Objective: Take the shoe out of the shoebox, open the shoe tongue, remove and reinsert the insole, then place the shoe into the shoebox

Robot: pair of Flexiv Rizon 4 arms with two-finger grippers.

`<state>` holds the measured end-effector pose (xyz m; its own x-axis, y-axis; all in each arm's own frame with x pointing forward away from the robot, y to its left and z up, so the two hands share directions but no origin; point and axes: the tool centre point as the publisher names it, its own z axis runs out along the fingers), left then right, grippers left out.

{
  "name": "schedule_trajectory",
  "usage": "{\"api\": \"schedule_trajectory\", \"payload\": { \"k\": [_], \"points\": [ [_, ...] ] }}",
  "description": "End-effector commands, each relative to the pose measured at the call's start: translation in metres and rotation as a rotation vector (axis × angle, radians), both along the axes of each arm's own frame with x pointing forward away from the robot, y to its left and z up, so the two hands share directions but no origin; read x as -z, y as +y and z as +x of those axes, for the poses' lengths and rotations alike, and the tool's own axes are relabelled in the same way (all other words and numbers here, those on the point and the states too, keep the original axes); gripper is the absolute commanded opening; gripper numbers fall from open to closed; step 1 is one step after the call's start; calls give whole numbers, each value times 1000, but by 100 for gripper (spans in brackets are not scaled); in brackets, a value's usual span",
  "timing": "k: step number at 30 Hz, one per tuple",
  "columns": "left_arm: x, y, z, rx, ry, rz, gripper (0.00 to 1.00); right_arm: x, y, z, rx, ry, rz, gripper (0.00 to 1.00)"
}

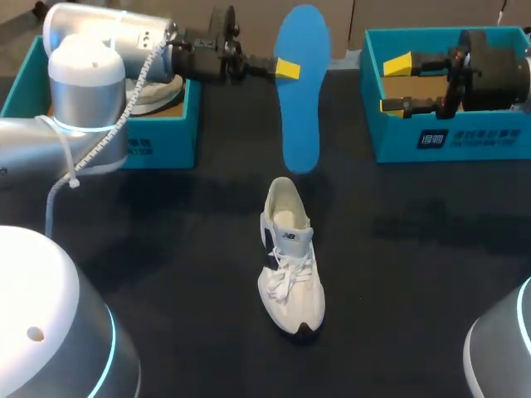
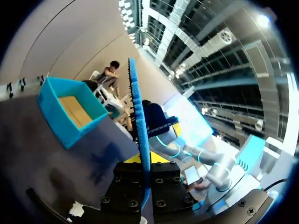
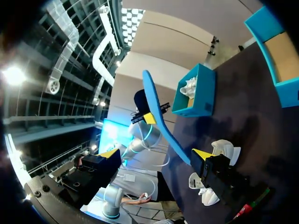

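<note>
Pinches blue insole (image 1: pixel 300 91) w/ L gripper (image 1: pixel 284 68), 2nd tip hidden behind it. Hangs R gripper (image 1: pixel 397 84), fingers spread, over shoebox (image 1: pixel 448 143). Shows shoe (image 1: pixel 290 257) upright on table (image 1: pixel 166 249), other box (image 1: pixel 158 139) partly blocked by L arm (image 1: pixel 83 99).

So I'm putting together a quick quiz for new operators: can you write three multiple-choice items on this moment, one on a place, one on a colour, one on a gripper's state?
1. Where is the insole?
A) inside the shoe
B) in the left gripper
C) lying under the shoe

2. What colour are the left shoebox and the right shoebox?
A) red
B) white
C) teal

3. How is the right gripper?
A) open, holding nothing
B) shut on the insole
C) shut on the shoe

Answers:
1 B: the left gripper clamps the insole's edge from both sides, well apart from the shoe.
2 C: the walls of both boxes are teal.
3 A: its yellow tips stand apart with nothing between them.
</note>
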<state>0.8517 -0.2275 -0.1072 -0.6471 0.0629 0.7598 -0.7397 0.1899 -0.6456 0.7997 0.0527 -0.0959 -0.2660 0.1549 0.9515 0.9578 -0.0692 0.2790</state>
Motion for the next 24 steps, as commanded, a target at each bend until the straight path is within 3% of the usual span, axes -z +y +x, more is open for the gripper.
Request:
{"api": "schedule_trajectory", "payload": {
  "k": [1, 24],
  "points": [
    [-4, -4, 0, 2, -1369, -229, 0, 0, 2, 1, 0, 0, -1, 100],
    [-7, -7, 3, -53, -1351, -247, 0, 0, 2, 1, 0, 0, -1, 100]
  ]
}}
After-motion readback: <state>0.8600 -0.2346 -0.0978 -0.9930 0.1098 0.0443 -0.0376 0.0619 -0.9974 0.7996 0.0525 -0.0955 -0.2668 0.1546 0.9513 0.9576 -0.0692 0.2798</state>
